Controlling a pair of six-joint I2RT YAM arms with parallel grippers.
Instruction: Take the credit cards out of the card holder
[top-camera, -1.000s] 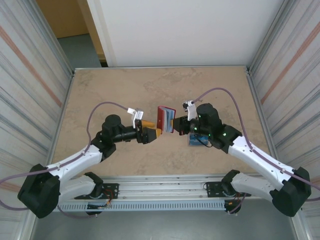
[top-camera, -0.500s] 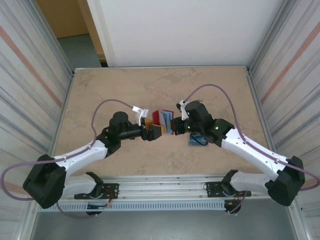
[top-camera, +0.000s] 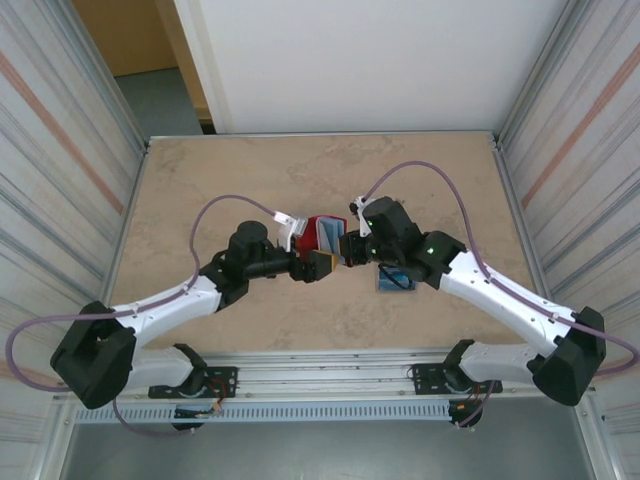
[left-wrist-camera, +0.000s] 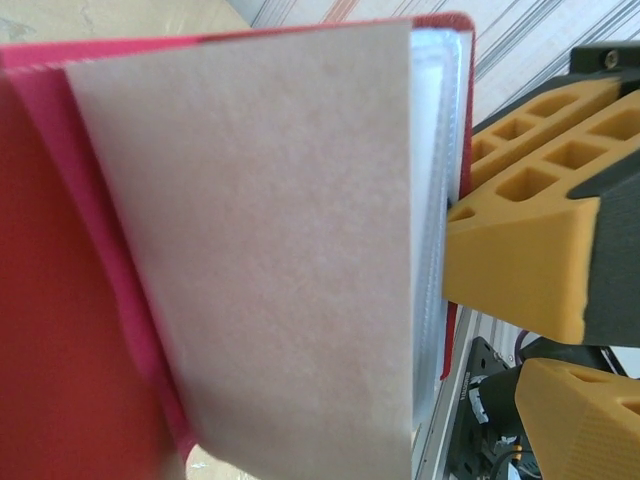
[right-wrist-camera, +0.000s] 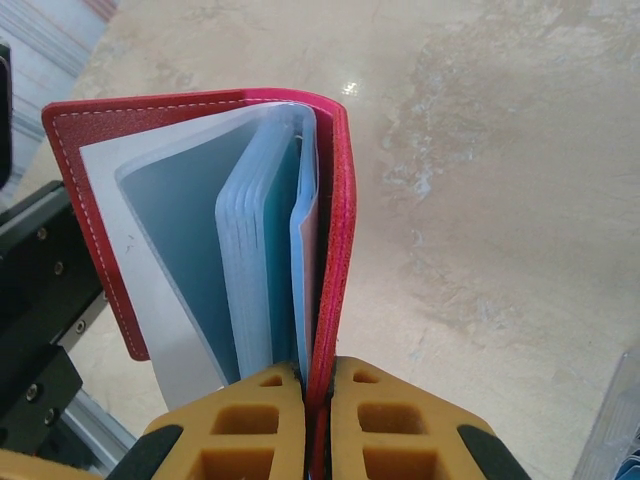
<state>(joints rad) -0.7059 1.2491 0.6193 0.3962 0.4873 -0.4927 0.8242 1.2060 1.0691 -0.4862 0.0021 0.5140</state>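
Clear plastic box with something blue in it — partly under the right arm (top-camera: 500, 297)

No text, label, brand or number is legible anywhere.

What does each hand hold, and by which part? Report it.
Right hand pinches the red leather-like bifold card holder by one cover's edge; left hand, open, holds nothing.

place: robot lab cell | evidence: aluminium rail (top-camera: 330, 385), corrugated side walls (top-camera: 60, 150), marble-look table (top-camera: 250, 170)
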